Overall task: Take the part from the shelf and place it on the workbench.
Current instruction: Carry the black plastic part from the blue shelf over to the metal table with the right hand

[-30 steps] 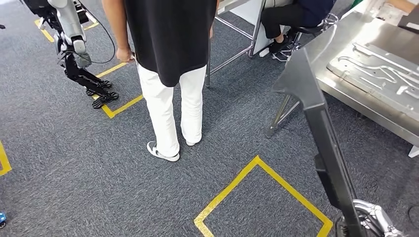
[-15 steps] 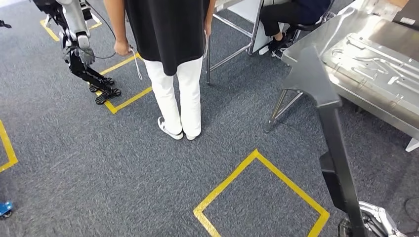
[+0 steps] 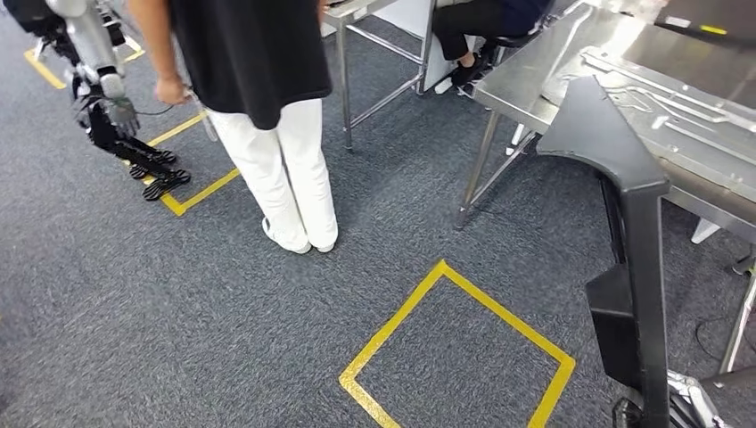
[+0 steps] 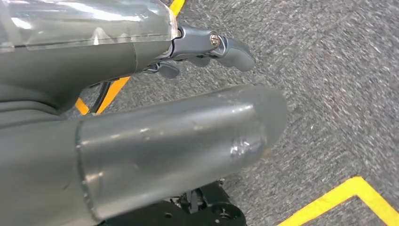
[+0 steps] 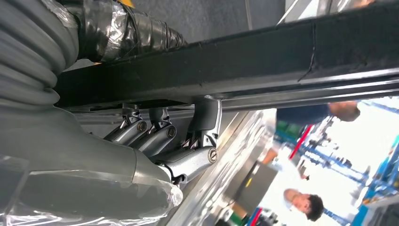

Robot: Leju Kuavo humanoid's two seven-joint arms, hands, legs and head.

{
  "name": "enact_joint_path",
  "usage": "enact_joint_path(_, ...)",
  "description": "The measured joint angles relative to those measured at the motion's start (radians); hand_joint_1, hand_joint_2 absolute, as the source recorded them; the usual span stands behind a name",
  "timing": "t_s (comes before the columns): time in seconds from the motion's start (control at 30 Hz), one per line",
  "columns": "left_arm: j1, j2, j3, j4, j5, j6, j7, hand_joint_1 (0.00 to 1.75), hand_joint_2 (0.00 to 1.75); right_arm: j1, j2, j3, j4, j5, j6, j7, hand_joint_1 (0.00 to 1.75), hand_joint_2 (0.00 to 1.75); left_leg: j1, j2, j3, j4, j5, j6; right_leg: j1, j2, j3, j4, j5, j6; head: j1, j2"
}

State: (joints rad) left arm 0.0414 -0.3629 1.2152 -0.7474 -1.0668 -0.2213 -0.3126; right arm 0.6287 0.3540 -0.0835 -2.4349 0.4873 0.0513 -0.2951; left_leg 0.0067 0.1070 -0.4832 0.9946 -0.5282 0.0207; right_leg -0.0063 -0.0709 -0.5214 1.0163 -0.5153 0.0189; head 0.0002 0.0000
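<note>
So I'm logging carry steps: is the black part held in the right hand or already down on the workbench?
Held: the right hand's fingers wrap the black part, which stands upright beside the workbench.

Grey ribbed cover, metallic screwed fingers

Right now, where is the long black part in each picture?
Head view: the black part rises along the right side.
Left wrist view: not in it.
Right wrist view: a dark bar across the top, gripped by the right hand.
Shared landmark: the steel workbench.
</note>
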Motion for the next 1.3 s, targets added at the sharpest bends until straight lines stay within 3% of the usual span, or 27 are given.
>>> enact_joint_path(0.07, 0.003, 0.0, -0.017, -0.002, 0.016, 0.001, 0.007, 0.0, 0.0, 0.001, 0.0, 0.0, 0.0, -0.002, 0.0, 0.002, 1.75, 1.75, -0.001, 0.015, 0.002, 0.001, -0.003, -0.012, 0.001, 0.019, -0.007, -0.003, 0.003, -0.012, -0.001, 0.0)
enact_joint_path(0.13, 0.006, 0.0, -0.034, -0.004, 0.032, 0.002, 0.012, 0.0, 0.0, 0.003, 0.0, -0.001, -0.001, -0.004, 0.001, 0.003, 1.75, 1.75, 0.003, -0.02, -0.01, 0.032, -0.03, -0.022, -0.003, 0.039, -0.009, -0.01, 0.009, -0.026, -0.001, 0.0)
enact_joint_path(0.2, 0.014, 0.0, -0.049, -0.005, 0.051, 0.006, 0.018, 0.0, 0.0, 0.003, 0.0, 0.0, -0.002, -0.006, 0.001, 0.002, 1.75, 1.75, 0.006, -0.077, -0.058, 0.14, -0.092, -0.026, -0.004, 0.057, -0.012, -0.012, 0.014, -0.038, -0.001, 0.0)
enact_joint_path(0.27, 0.027, 0.0, -0.067, -0.006, 0.071, 0.01, 0.026, 0.0, 0.0, 0.004, 0.0, 0.001, -0.001, -0.007, 0.002, 0.001, 1.75, 1.75, 0.006, -0.096, -0.121, 0.269, -0.139, -0.026, -0.001, 0.082, -0.016, -0.01, 0.015, -0.043, -0.001, 0.0)
enact_joint_path(0.3, 0.033, 0.0, -0.076, -0.008, 0.078, 0.011, 0.029, 0.0, 0.0, 0.004, 0.0, 0.001, 0.0, -0.007, 0.002, 0.001, 1.75, 1.75, 0.006, -0.099, -0.136, 0.293, -0.135, -0.026, 0.0, 0.096, -0.017, -0.008, 0.016, -0.043, -0.001, 0.0)
enact_joint_path(0.33, 0.038, 0.0, -0.085, -0.009, 0.083, 0.012, 0.031, 0.0, 0.0, 0.005, 0.0, 0.001, 0.0, -0.007, 0.003, 0.001, 1.75, 1.75, 0.006, -0.101, -0.133, 0.28, -0.111, -0.024, 0.001, 0.111, -0.017, -0.005, 0.015, -0.043, -0.001, 0.0)
enact_joint_path(0.37, 0.041, 0.001, -0.092, -0.01, 0.087, 0.012, 0.032, 0.0, 0.0, 0.006, 0.0, 0.001, 0.0, -0.007, 0.003, 0.001, 1.75, 1.75, 0.006, -0.108, -0.112, 0.227, -0.071, -0.022, 0.001, 0.125, -0.018, 0.0, 0.014, -0.041, -0.001, 0.0)
enact_joint_path(0.43, 0.044, 0.002, -0.104, -0.013, 0.096, 0.014, 0.034, 0.0, 0.0, 0.007, 0.0, 0.001, 0.0, -0.007, 0.004, 0.001, 1.75, 1.75, 0.007, -0.146, -0.061, 0.097, -0.009, -0.015, 0.002, 0.149, -0.023, 0.012, 0.01, -0.036, -0.001, 0.0)
enact_joint_path(0.5, 0.049, 0.003, -0.115, -0.016, 0.116, 0.019, 0.045, 0.0, 0.0, 0.008, 0.0, 0.003, 0.001, -0.006, 0.004, 0.0, 1.75, 1.75, 0.007, -0.174, -0.041, 0.039, 0.002, -0.011, 0.001, 0.171, -0.033, 0.02, 0.01, -0.025, -0.001, 0.0)
enact_joint_path(0.57, 0.054, 0.003, -0.134, -0.023, 0.143, 0.025, 0.059, 0.0, 0.0, 0.011, 0.0, 0.004, 0.0, -0.006, 0.004, 0.0, 1.75, 1.75, 0.007, -0.159, -0.039, 0.032, 0.003, -0.003, 0.0, 0.193, -0.04, 0.019, 0.015, -0.012, -0.001, 0.0)
enact_joint_path(0.6, 0.057, 0.003, -0.146, -0.027, 0.153, 0.028, 0.064, 0.0, 0.0, 0.013, 0.0, 0.005, 0.0, -0.005, 0.004, 0.0, 1.75, 1.75, 0.009, -0.147, -0.037, 0.026, 0.007, 0.003, 0.0, 0.189, -0.044, 0.022, 0.013, -0.007, -0.001, 0.0)
enact_joint_path(0.67, 0.061, 0.003, -0.165, -0.033, 0.164, 0.03, 0.068, 0.0, 0.0, 0.015, 0.0, 0.005, -0.001, -0.004, 0.004, -0.001, 1.75, 1.75, 0.014, -0.123, -0.033, 0.013, 0.017, 0.016, 0.002, 0.145, -0.066, 0.07, -0.02, 0.003, 0.002, 0.0)
enact_joint_path(0.73, 0.067, 0.003, -0.176, -0.035, 0.17, 0.03, 0.07, 0.0, 0.0, 0.015, -0.001, 0.006, -0.001, -0.004, 0.004, -0.001, 1.75, 1.75, 0.013, -0.099, -0.034, 0.011, 0.019, 0.02, -0.001, 0.093, -0.121, 0.187, -0.085, 0.013, 0.004, 0.0)
enact_joint_path(0.77, 0.071, 0.003, -0.181, -0.036, 0.174, 0.031, 0.071, 0.0, 0.0, 0.014, -0.001, 0.006, 0.0, -0.004, 0.004, -0.001, 1.75, 1.75, 0.012, -0.084, -0.035, 0.011, 0.018, 0.02, -0.004, 0.082, -0.148, 0.246, -0.109, 0.018, 0.004, 0.0)
enact_joint_path(0.8, 0.075, 0.003, -0.187, -0.037, 0.179, 0.031, 0.073, 0.0, 0.0, 0.015, -0.001, 0.007, 0.001, -0.004, 0.005, -0.001, 1.75, 1.75, 0.012, -0.07, -0.035, 0.011, 0.017, 0.019, -0.007, 0.078, -0.162, 0.276, -0.114, 0.021, 0.004, 0.0)
enact_joint_path(0.83, 0.077, 0.003, -0.194, -0.038, 0.187, 0.031, 0.075, 0.0, 0.0, 0.015, -0.001, 0.007, 0.001, -0.005, 0.006, -0.001, 1.75, 1.75, 0.012, -0.057, -0.034, 0.012, 0.015, 0.018, -0.009, 0.074, -0.157, 0.268, -0.098, 0.024, 0.004, 0.0)
enact_joint_path(0.9, 0.08, 0.003, -0.208, -0.039, 0.204, 0.031, 0.081, 0.0, 0.0, 0.016, -0.001, 0.008, 0.002, -0.005, 0.009, -0.001, 1.75, 1.75, 0.012, -0.034, -0.029, 0.012, 0.01, 0.014, -0.012, 0.053, -0.094, 0.153, -0.031, 0.023, 0.004, 0.0)
enact_joint_path(0.97, 0.084, 0.003, -0.224, -0.044, 0.222, 0.03, 0.088, 0.0, 0.0, 0.015, -0.001, 0.009, 0.002, -0.005, 0.011, -0.001, 1.75, 1.75, 0.008, -0.018, -0.022, 0.012, 0.005, 0.005, -0.005, 0.018, -0.033, 0.035, 0.01, 0.012, 0.003, 0.0)
enact_joint_path(1.0, 0.086, 0.003, -0.231, -0.047, 0.229, 0.03, 0.091, 0.0, 0.0, 0.015, -0.001, 0.01, 0.001, -0.005, 0.013, -0.002, 1.75, 1.75, 0.007, -0.01, -0.02, 0.012, 0.003, 0.0, 0.0, 0.009, -0.021, 0.009, 0.014, 0.005, 0.003, 0.0)
enact_joint_path(1.1, 0.09, 0.003, -0.252, -0.056, 0.246, 0.029, 0.102, 0.0, 0.0, 0.017, -0.001, 0.01, 0.001, -0.005, 0.018, -0.002, 1.75, 1.75, 0.006, 0.008, -0.009, 0.01, -0.002, -0.017, 0.002, 0.031, -0.023, -0.001, 0.015, -0.013, 0.003, 0.0)
enact_joint_path(1.17, 0.093, 0.003, -0.264, -0.061, 0.255, 0.029, 0.107, 0.0, 0.0, 0.017, 0.0, 0.011, 0.0, -0.004, 0.019, -0.002, 1.75, 1.75, 0.008, -0.027, -0.02, 0.046, -0.033, -0.026, -0.004, 0.05, -0.021, -0.01, 0.022, -0.026, 0.002, 0.0)
enact_joint_path(1.23, 0.101, 0.003, -0.27, -0.065, 0.26, 0.029, 0.109, 0.0, 0.0, 0.016, 0.0, 0.012, 0.0, -0.003, 0.019, -0.002, 1.75, 1.75, 0.01, -0.078, -0.07, 0.158, -0.097, -0.028, -0.005, 0.069, -0.021, -0.013, 0.025, -0.034, 0.002, 0.0)
enact_joint_path(1.3, 0.11, 0.004, -0.276, -0.068, 0.265, 0.029, 0.114, 0.0, 0.0, 0.016, 0.0, 0.012, 0.001, -0.002, 0.02, -0.001, 1.75, 1.75, 0.009, -0.095, -0.126, 0.269, -0.134, -0.027, -0.001, 0.094, -0.023, -0.011, 0.025, -0.036, 0.002, 0.0)
